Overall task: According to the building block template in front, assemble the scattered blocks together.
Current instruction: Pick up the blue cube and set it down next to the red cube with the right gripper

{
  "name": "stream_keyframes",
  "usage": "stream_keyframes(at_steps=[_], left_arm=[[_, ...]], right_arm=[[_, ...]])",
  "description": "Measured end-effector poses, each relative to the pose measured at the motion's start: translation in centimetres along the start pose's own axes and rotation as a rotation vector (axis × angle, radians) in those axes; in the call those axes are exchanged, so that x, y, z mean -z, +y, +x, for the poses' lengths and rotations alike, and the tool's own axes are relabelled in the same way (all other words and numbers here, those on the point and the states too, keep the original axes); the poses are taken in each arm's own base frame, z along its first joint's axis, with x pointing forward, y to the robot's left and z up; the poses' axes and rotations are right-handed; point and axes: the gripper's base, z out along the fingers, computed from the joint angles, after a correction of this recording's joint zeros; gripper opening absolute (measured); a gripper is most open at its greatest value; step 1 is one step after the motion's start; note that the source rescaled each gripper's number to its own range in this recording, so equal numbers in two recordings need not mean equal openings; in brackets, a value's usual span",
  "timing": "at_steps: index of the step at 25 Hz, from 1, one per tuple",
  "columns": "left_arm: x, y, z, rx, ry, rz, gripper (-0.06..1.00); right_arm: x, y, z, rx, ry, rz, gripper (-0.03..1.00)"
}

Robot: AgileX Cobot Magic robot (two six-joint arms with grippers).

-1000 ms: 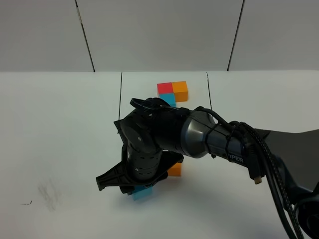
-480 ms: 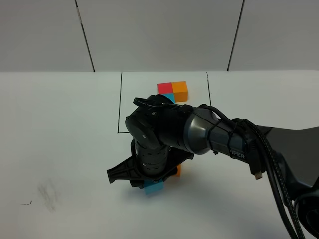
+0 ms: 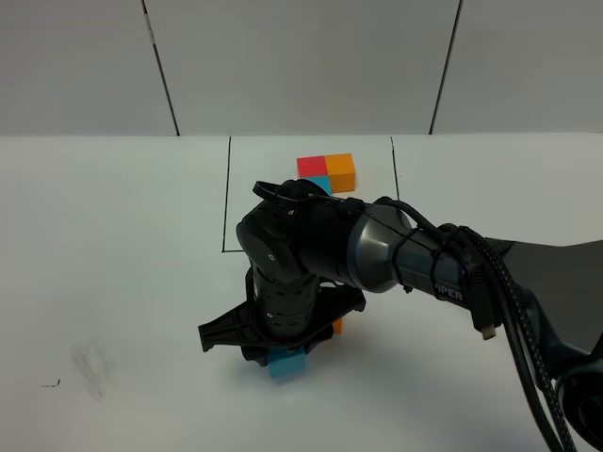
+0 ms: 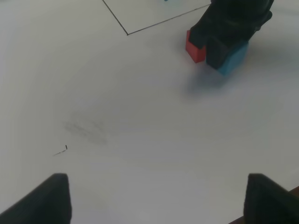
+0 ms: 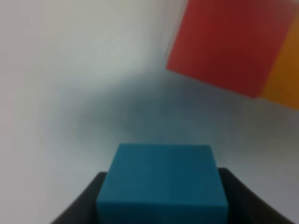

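Note:
The template, a red [image 3: 310, 166], orange [image 3: 342, 171] and blue [image 3: 320, 184] cube cluster, sits at the far side inside a thin black rectangle [image 3: 227, 193]. My right gripper [image 3: 283, 354] reaches across the middle and is shut on the loose light blue cube [image 3: 288, 364], held low at the table. In the right wrist view the blue cube [image 5: 161, 179] sits between the fingers [image 5: 88, 200], a short gap from the loose red cube [image 5: 224, 42] and orange cube [image 5: 284, 84], which touch. The orange cube [image 3: 336, 327] peeks from under the arm. My left gripper [image 4: 159, 200] is open and empty.
The left wrist view shows the red cube [image 4: 194, 49] and blue cube [image 4: 233, 58] under the right gripper [image 4: 233, 21]. A grey smudge [image 3: 91, 363] marks the white table at the near left. The right arm's cables [image 3: 509, 311] hang at the right.
The right gripper has carried the blue cube to the right, toward the orange and red cubes, then lowered it slightly. The left gripper shows no movement.

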Motion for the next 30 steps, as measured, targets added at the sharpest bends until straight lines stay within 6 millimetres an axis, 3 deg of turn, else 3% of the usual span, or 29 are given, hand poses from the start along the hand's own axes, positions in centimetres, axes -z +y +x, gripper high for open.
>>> stream_keyframes(at_steps=[17, 30], left_arm=[[0.00, 0.00, 0.00, 0.000, 0.000, 0.000, 0.85], [0.00, 0.00, 0.00, 0.000, 0.000, 0.000, 0.85]], right_arm=[[0.01, 0.09, 0.40, -0.024, 0.044, -0.009, 0.19], [0.09, 0.03, 0.55, -0.173, 0.060, 0.001, 0.19]])
